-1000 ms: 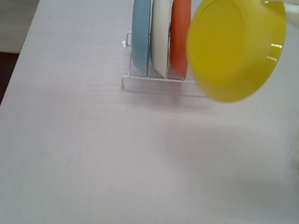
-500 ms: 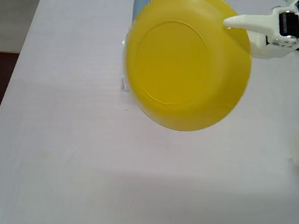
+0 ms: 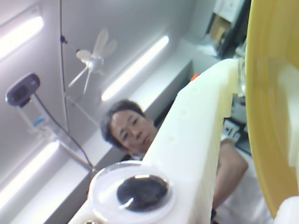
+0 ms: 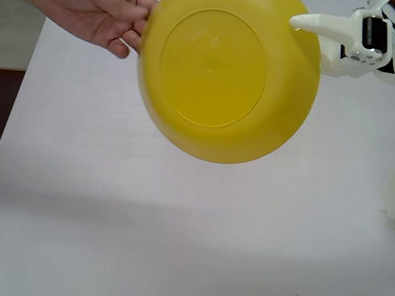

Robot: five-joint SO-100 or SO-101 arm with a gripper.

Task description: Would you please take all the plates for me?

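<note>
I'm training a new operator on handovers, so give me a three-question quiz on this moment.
1. True or false: the yellow plate lies flat on the table.
2. What reaches the plate's left edge in the fixed view? A) a person's hand B) a second arm C) a cup
3. Which side of the plate does the gripper clamp in the fixed view?

Key: 1 false, it is held in the air; 2 A; 3 the upper right rim.

Smooth, faintly glossy plastic yellow plate (image 4: 220, 72); matt white table (image 4: 172, 245).
</note>
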